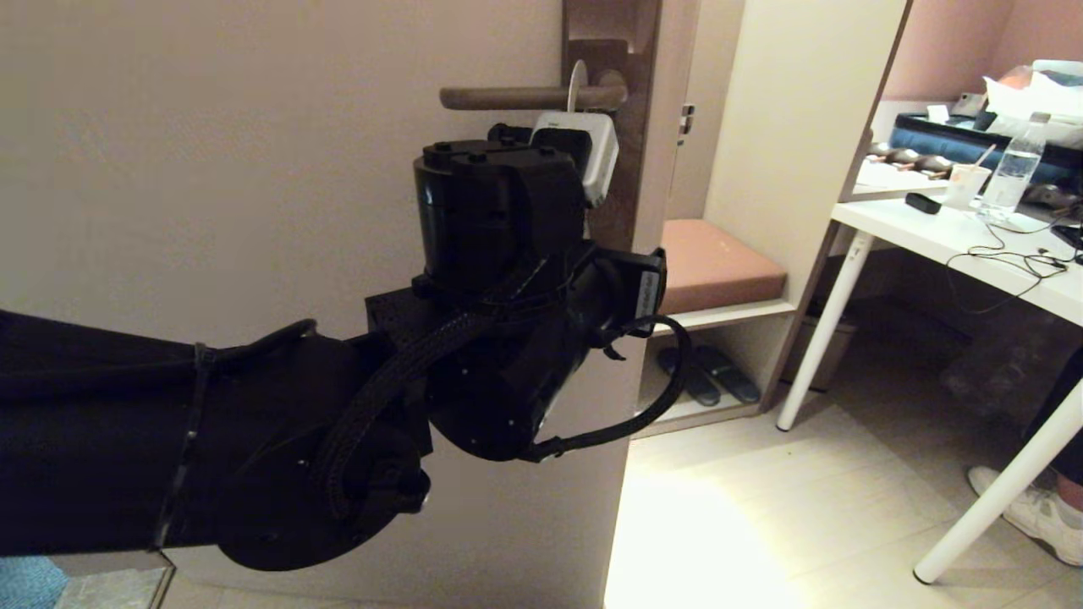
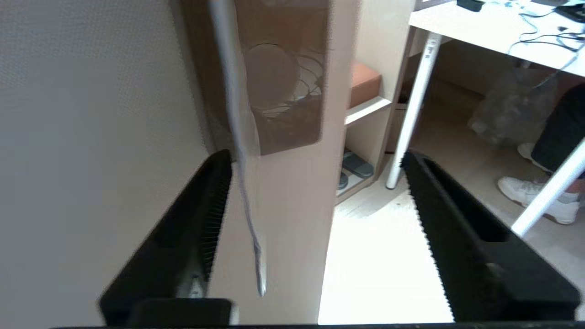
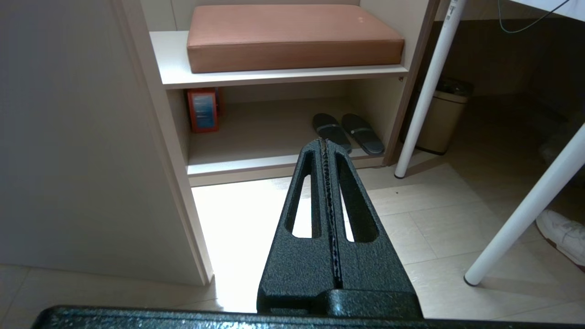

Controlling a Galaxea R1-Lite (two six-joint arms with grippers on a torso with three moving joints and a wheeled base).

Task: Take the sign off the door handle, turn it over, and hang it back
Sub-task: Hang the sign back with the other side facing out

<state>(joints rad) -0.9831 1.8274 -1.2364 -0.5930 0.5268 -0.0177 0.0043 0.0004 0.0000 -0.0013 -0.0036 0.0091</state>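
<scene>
The door handle (image 1: 525, 97) is a brown-bronze lever on a tall dark brown plate (image 1: 622, 194). The sign (image 1: 577, 85) hangs on the lever near the plate and shows edge-on as a thin pale strip. My left arm reaches up under the handle, and its wrist hides the fingers in the head view. In the left wrist view my left gripper (image 2: 315, 154) is open around the sign (image 2: 237, 137), which hangs between the fingers, close to one of them and not clamped. My right gripper (image 3: 324, 141) is shut and empty, high over the floor beside the door's edge.
The door's free edge (image 1: 651, 279) is just right of the handle. Beyond it stands a shelf with a brown cushion (image 1: 715, 266) and slippers (image 1: 711, 376). A white table (image 1: 948, 233) with a bottle, a cup and cables stands at the right. A person's shoe (image 1: 1036, 512) is under it.
</scene>
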